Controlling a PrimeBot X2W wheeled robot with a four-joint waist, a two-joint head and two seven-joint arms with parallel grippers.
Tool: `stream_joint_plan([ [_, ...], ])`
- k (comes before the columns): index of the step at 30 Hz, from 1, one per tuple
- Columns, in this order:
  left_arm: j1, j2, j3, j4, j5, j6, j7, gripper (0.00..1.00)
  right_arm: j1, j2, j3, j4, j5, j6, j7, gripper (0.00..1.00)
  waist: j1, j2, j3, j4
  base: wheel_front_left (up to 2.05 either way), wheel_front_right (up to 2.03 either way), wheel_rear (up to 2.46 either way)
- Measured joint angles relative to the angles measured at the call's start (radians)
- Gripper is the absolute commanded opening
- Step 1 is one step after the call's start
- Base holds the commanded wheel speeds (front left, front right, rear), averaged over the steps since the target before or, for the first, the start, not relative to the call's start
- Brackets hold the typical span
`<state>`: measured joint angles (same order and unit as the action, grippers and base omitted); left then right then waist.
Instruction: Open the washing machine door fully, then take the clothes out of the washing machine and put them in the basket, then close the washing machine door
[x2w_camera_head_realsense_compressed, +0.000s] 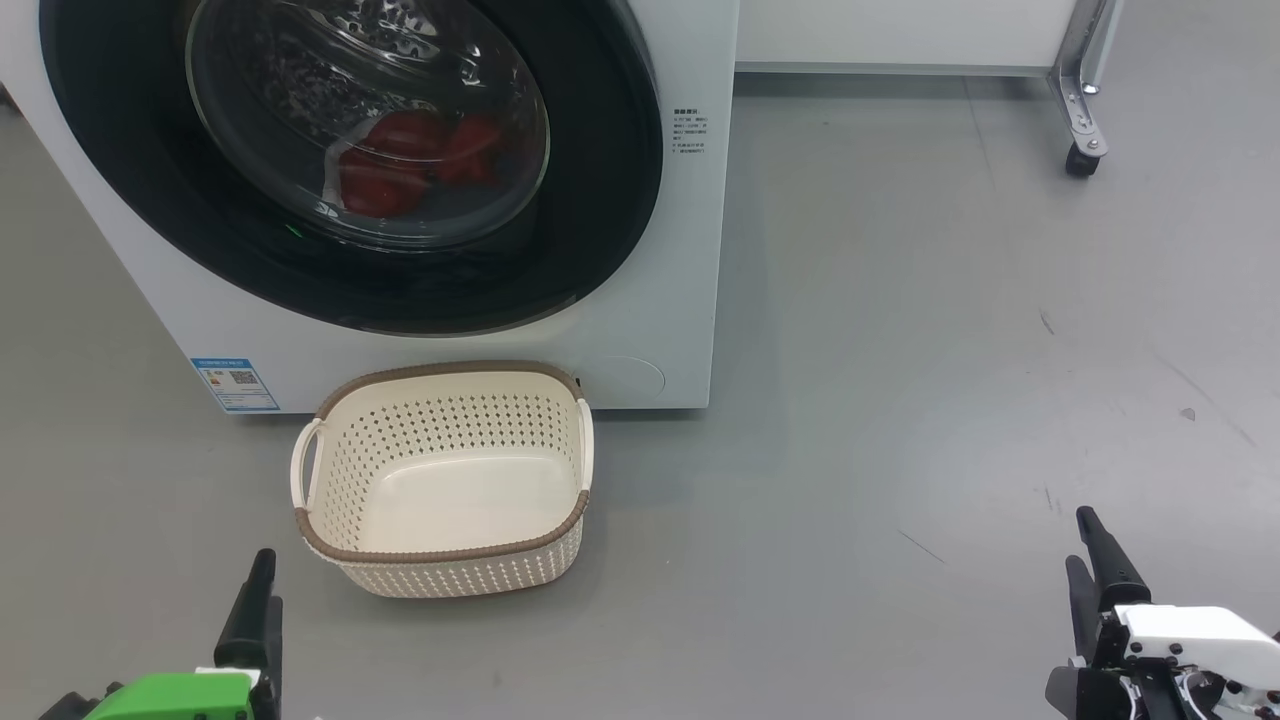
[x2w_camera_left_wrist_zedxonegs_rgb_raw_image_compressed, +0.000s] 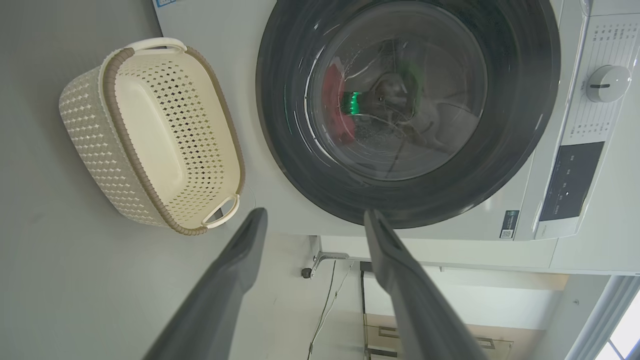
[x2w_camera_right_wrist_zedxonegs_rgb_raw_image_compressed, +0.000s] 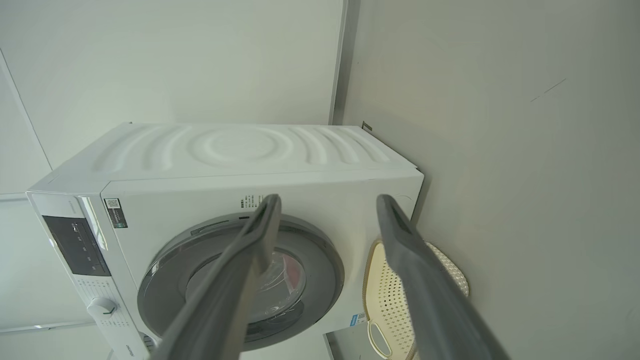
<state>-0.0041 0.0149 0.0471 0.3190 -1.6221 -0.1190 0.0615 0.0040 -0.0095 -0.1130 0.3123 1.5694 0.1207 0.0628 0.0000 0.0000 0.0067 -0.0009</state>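
The washing machine (x2w_camera_head_realsense_compressed: 680, 300) is a white box at the upper left of the head view. The washing machine door (x2w_camera_head_realsense_compressed: 600, 200) sits shut against its front, black rim around bulging glass. Behind the glass lie the red clothes (x2w_camera_head_realsense_compressed: 410, 160), low in the drum. On the floor just in front of the machine stands the cream basket (x2w_camera_head_realsense_compressed: 450, 575) with nothing in it. My left gripper (x2w_camera_head_realsense_compressed: 268, 580) is low at the left, a little short of the basket, open. My right gripper (x2w_camera_head_realsense_compressed: 1080, 540) is far off to the right, open. Nothing lies between the open fingers of the left gripper (x2w_camera_left_wrist_zedxonegs_rgb_raw_image_compressed: 315, 214) or the right gripper (x2w_camera_right_wrist_zedxonegs_rgb_raw_image_compressed: 328, 200).
A metal leg on a black caster (x2w_camera_head_realsense_compressed: 1080, 150) stands at the back right under a white panel (x2w_camera_head_realsense_compressed: 900, 40). Grey floor (x2w_camera_head_realsense_compressed: 950, 400) stretches to the right of the machine. The machine's knob (x2w_camera_left_wrist_zedxonegs_rgb_raw_image_compressed: 607, 82) and dark control panel sit above the door.
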Motion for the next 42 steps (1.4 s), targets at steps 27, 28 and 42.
stream_joint_plan([
  [27,-0.01,0.002,0.005,-0.077,0.17,0.0,-0.099,1.0,-0.014,-0.006,0.009,-0.105,-0.228,0.0,-0.098,1.0,0.0,0.0,-0.012,0.016,0.0,0.0,0.0],
  [28,-0.012,0.002,0.005,-0.083,0.182,0.0,-0.101,1.0,-0.015,-0.006,0.012,-0.112,-0.241,0.0,-0.101,1.0,0.0,0.0,-0.013,0.017,0.0,0.0,0.0],
  [42,-0.022,0.009,-0.035,-0.16,0.433,-0.001,-0.147,1.0,-0.017,-0.011,0.049,-0.186,-0.501,-0.009,-0.146,1.0,0.0,0.0,-0.016,0.027,0.0,0.0,0.0],
])
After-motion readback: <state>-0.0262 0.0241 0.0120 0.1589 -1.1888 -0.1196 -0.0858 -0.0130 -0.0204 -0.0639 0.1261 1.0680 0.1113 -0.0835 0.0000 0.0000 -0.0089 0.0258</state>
